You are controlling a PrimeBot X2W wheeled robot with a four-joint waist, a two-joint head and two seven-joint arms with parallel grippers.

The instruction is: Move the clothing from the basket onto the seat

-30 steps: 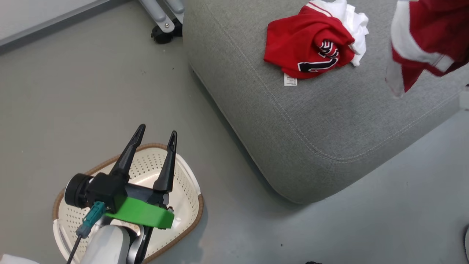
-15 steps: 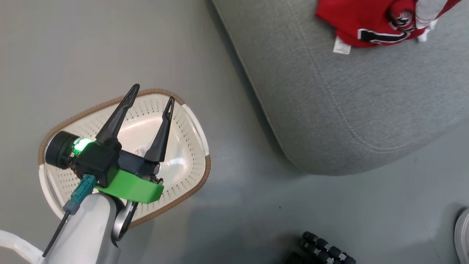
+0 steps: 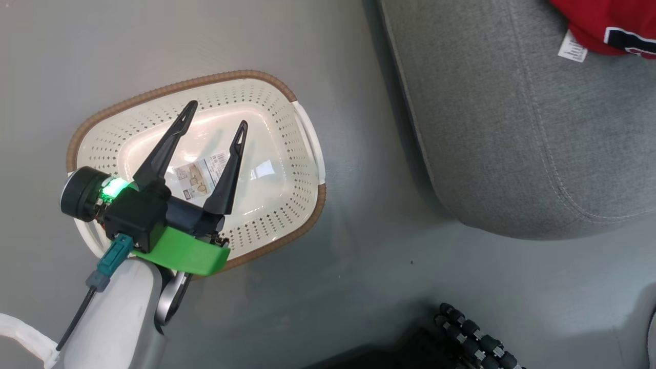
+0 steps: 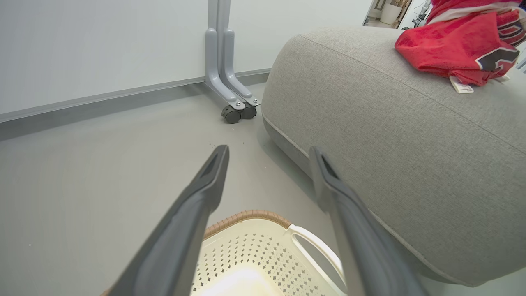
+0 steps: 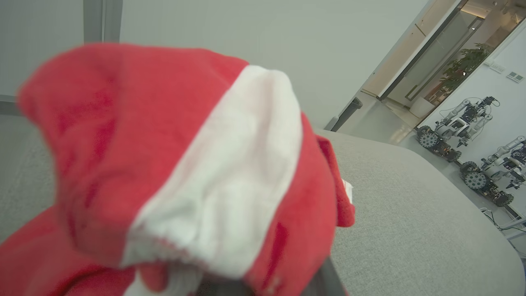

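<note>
Basket (image 3: 292,164) below left pincer (image 3: 218,114), splayed wide, empty

- The left gripper (image 3: 218,113) has two long dark fingers (image 3: 164,154), broad at the root, narrowing to a point, each with a slim slot near its tip.
- A bright green bracket (image 3: 184,253), smooth and wedge-shaped, sits at the fingers' root.
- Just above the bracket is a boxy black housing (image 3: 136,223).
- Beyond the housing from the bracket, a round black cap (image 3: 77,193) has a glowing green light (image 3: 113,188) beside it.
- Beside the bracket is a teal connector (image 3: 110,256) with a grey collar and a thin black cable (image 3: 77,320).
- Below the bracket are a smooth pale forearm (image 3: 118,318) and a silver joint ring (image 3: 171,302).
- Well apart from the bracket is a row of small black rollers (image 3: 476,341).
</note>
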